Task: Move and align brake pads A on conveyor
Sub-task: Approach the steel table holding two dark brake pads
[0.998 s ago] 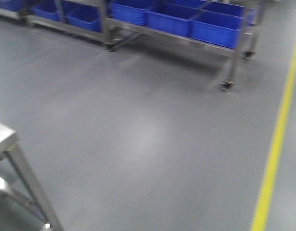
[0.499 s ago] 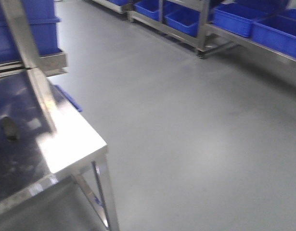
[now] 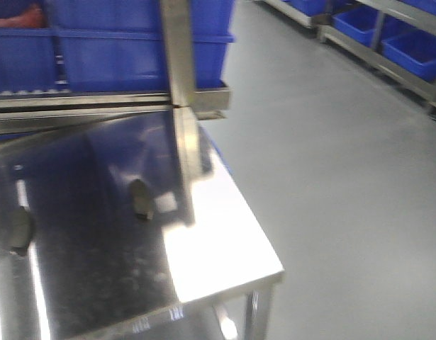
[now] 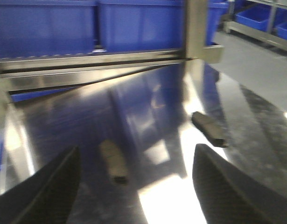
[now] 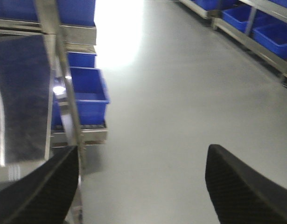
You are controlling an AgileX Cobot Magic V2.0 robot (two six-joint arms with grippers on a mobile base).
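The front view shows us one brake pad (image 3: 140, 198) on the steel tabletop (image 3: 218, 248) just left of the upright steel post (image 3: 179, 64), and a second pad (image 3: 19, 228) well left of it. In the left wrist view our left gripper (image 4: 138, 196), fingers spread, faces both pads, with blue bins (image 4: 87, 23) behind the post. In the right wrist view our right gripper (image 5: 143, 186), fingers likewise apart, hangs over grey floor (image 5: 171, 93) right of the post.

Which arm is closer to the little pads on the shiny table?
Left. The left end effector hangs over the table, with two pads just ahead. The right end effector is off the table's edge, above the floor, no pad in its view.
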